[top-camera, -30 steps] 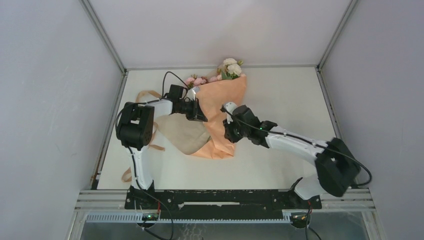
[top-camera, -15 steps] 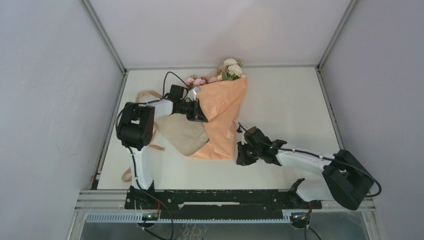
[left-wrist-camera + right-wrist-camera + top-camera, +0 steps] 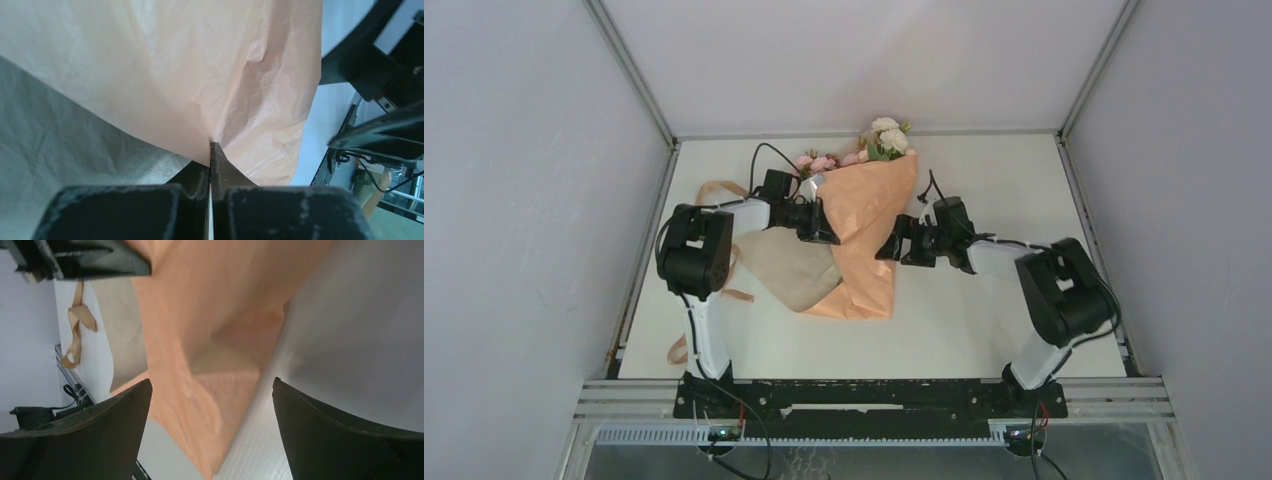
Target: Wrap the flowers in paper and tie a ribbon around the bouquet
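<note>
From above, we see the bouquet (image 3: 871, 215) lying mid-tabletop (image 3: 994, 320), with its flowers (image 3: 882, 138) at the 12 o'clock end and its narrow end toward 6 o'clock. The left fingers (image 3: 824, 228) are clenched on the 9 o'clock edge of the paper (image 3: 864, 275). The right fingers (image 3: 887, 246), spread wide and grasping nothing, sit just beside its 3 o'clock flank. The ribbon (image 3: 714, 190) trails along the tabletop's 9 o'clock side. Through the left wrist camera, we see the fingertips pressed together, pinching a pucker of orange paper (image 3: 200, 75). Through the right wrist camera, the two fingers stand far apart with the paper (image 3: 200, 340) beyond them. The ribbon (image 3: 77, 325) curls at 10 o'clock.
</note>
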Available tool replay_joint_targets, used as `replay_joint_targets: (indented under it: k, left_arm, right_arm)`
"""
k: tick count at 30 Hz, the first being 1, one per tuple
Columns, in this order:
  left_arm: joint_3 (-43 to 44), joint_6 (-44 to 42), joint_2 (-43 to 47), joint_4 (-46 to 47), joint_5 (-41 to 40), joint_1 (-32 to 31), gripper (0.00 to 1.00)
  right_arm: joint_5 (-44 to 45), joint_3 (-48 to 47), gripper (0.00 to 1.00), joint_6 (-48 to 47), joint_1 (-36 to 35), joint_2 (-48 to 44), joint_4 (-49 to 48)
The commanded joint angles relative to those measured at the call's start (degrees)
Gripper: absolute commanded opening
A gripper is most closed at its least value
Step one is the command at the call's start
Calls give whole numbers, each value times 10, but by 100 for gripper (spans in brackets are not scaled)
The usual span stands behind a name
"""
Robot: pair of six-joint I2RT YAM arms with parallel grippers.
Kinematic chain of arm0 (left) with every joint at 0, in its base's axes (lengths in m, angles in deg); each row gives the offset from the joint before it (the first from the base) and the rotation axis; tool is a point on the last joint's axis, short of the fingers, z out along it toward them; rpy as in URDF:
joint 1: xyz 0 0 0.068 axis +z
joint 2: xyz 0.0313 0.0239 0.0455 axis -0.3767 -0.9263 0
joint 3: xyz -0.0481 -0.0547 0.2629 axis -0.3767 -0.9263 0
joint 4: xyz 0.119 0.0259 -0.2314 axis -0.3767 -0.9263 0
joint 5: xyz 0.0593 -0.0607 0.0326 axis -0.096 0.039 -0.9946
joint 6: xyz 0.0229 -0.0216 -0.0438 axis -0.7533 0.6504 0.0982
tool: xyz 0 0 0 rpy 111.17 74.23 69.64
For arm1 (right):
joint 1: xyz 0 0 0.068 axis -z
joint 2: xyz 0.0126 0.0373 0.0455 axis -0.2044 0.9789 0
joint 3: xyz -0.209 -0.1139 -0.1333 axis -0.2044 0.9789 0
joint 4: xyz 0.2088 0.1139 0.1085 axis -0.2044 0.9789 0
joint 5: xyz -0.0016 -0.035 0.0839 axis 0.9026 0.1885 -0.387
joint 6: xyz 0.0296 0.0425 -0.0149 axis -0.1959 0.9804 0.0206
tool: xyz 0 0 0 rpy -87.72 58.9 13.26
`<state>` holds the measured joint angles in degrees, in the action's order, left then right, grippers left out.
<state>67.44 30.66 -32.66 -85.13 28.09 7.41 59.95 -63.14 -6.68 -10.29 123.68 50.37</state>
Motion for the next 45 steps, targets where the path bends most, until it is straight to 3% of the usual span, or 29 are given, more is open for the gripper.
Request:
replay_joint_targets:
  k: [1,3,6,9,13,23,26,28,32,35,37,40,45]
  left_arm:
    - [-16,-12,9,8,12,0,0]
    - [-20,-14,7,10,6,0,0]
    - [-20,-17,3,9,-1,0,0]
    - [-21,-17,0,9,-2,0,0]
    - [-22,-37,3,-4,-31,-7,0]
    - [-33,-52,44,-14,-40,-55,0]
    - [-35,-26,35,3,-31,-85,0]
    - [-39,5,26,23,-33,-93,0]
    - [-50,34,14,43,-25,-94,0]
    - [-56,37,12,51,-23,-94,0]
    - [-52,35,10,48,-20,-94,0]
    - [-50,32,13,48,-19,-94,0]
    - [-53,22,18,45,-22,-94,0]
  right_arm:
    - [-31,-38,98,57,17,76,-124]
    - [-24,-39,91,76,28,99,-153]
    - [-44,-45,71,91,37,132,-171]
    - [-60,-34,34,94,47,129,-174]
    - [-80,-14,0,91,65,114,-176]
    - [-29,77,1,40,110,-4,-69]
    - [36,85,12,18,122,-35,5]
    - [90,86,25,5,137,-69,47]
    - [182,77,30,-6,146,-183,137]
    - [175,77,25,-25,114,-249,137]
    - [121,76,22,-36,96,-251,98]
    - [15,59,9,3,92,-188,13]
    - [-25,-23,0,61,86,-18,-51]
